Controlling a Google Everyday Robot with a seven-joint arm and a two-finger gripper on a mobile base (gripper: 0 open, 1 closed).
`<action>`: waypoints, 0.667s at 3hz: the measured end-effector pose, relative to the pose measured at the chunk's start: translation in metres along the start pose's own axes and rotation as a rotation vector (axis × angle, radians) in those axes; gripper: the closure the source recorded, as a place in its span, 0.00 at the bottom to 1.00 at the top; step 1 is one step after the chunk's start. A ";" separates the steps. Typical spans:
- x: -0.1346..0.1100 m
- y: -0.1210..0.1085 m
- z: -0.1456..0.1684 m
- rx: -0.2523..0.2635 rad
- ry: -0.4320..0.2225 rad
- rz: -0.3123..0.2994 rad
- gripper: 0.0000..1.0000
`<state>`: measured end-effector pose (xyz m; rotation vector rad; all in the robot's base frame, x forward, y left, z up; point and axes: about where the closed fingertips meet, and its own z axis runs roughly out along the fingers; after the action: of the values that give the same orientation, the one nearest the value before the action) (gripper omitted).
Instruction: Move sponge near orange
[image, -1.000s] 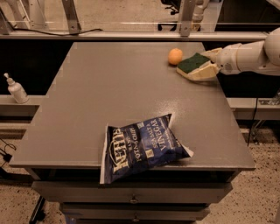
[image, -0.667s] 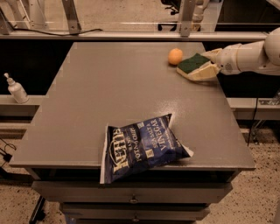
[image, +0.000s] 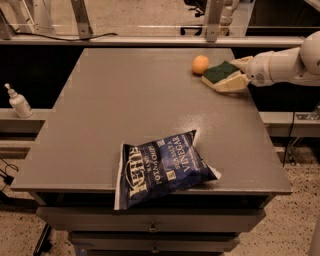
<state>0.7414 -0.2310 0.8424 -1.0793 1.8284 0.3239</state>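
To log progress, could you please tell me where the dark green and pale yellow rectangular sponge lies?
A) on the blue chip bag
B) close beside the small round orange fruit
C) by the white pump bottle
B: the green-topped sponge sits just right of the small round orange fruit, with the robot's white hand at it, by the grey table's right edge.

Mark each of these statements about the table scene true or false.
1. The sponge lies close beside the orange. True.
2. The chip bag overhangs the table's near edge. True.
3. The gripper is at the chip bag. False: its fingers straddle the sponge at the table's far right.
4. The orange sits on the chip bag. False: it rests on the table, far from it.
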 end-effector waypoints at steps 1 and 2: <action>0.001 0.003 0.002 -0.010 0.005 0.003 0.00; 0.000 0.003 0.001 -0.012 0.005 0.003 0.00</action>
<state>0.7392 -0.2287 0.8409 -1.0867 1.8347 0.3340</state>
